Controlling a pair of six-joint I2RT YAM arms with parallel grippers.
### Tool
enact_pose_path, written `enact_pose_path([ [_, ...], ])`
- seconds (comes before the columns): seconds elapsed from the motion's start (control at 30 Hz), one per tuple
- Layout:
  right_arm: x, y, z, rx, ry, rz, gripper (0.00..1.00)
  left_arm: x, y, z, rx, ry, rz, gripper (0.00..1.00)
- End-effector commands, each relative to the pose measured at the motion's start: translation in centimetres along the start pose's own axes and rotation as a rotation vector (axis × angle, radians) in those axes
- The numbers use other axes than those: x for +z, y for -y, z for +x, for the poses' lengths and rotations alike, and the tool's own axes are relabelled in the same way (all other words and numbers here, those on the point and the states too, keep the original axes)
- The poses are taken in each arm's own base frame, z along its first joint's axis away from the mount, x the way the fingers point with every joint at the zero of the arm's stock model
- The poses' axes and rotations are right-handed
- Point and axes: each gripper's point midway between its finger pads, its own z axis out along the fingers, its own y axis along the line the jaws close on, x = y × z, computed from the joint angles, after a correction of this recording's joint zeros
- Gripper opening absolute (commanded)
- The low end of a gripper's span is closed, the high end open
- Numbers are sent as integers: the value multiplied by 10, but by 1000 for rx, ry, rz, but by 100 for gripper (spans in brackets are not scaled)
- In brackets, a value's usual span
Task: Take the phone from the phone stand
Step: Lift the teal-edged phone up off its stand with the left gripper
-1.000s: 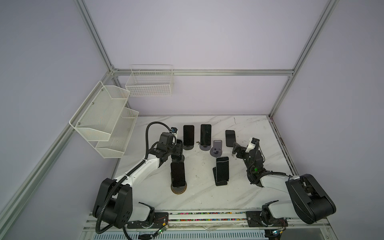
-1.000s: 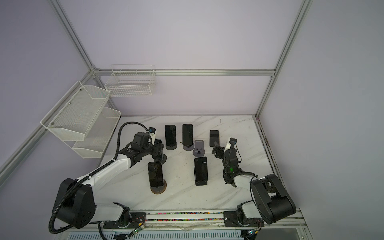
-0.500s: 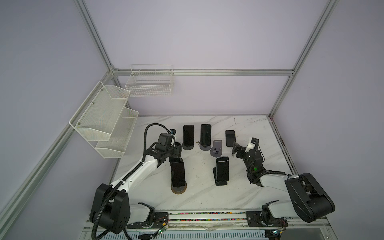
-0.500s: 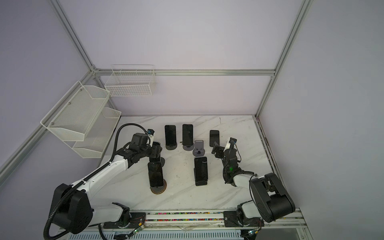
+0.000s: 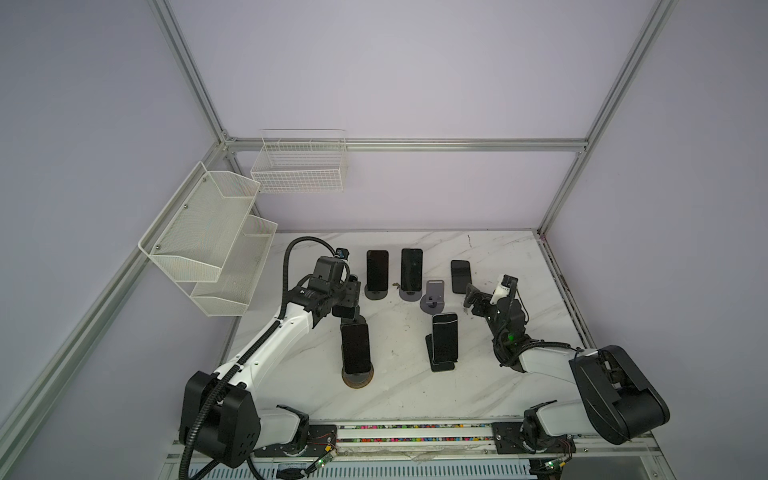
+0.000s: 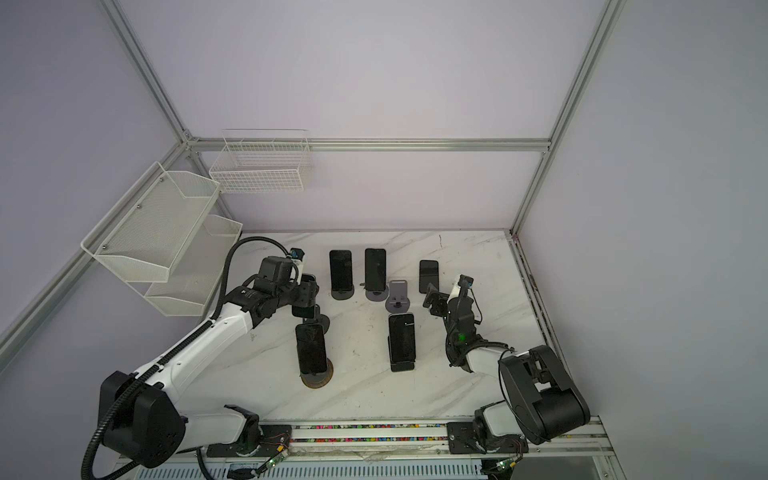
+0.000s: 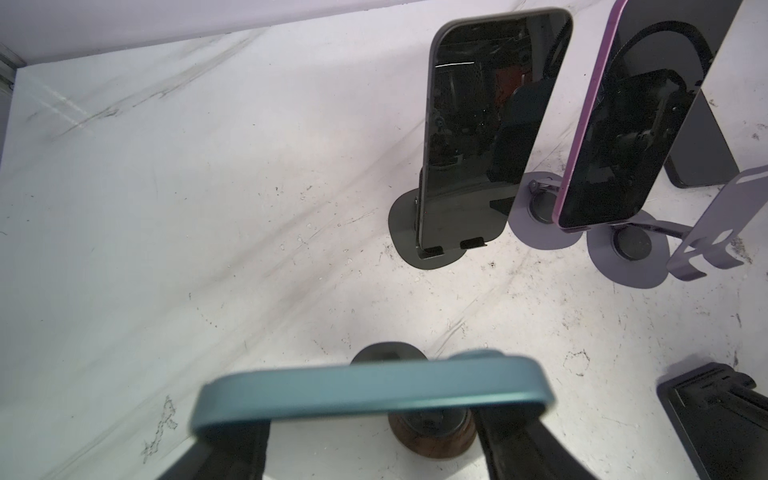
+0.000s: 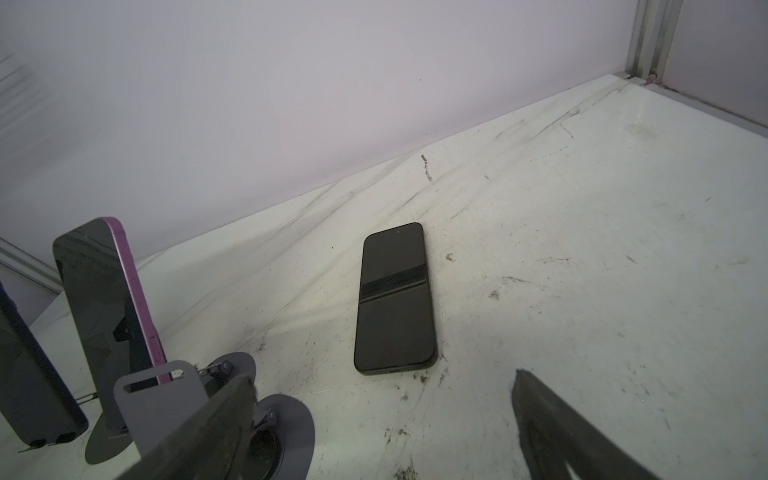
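My left gripper is clamped on the teal phone across its width. It hangs just over its round stand — whether it is fully clear I cannot tell. If I swing before lifting higher, it could snag there or knock the next phone close by. A pinch on 2 smooth edges may slip. Right gripper stands wide, holding nothing.

You are looking at a marble-patterned tabletop that is showing a smooth but scuffed, speckled surface. The teal phone is presenting a matt, metal-looking edge, while the dark phone is reflecting like glossy glass. The round base is looking like brown wood, and the grey stand like matt painted metal.
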Motion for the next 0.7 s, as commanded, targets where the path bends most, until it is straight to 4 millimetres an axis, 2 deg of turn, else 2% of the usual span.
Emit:
enact_pose_path([
  [0.0,3,-2,-3,8,3,10,97,-35,-6,-79,9,201,-21,63],
  [0.2,4,-2,-3,9,2,11,97,-38,-25,-103,26,196,-91,62],
  [0.43,4,-2,-3,11,-2,11,97,-37,-60,-106,-17,186,-167,62],
  [0.5,5,-3,-3,13,-1,8,97,-17,-67,-99,-43,158,-159,62],
  [0.67,6,-2,-1,12,-8,13,97,13,-77,-97,-93,129,-147,62],
])
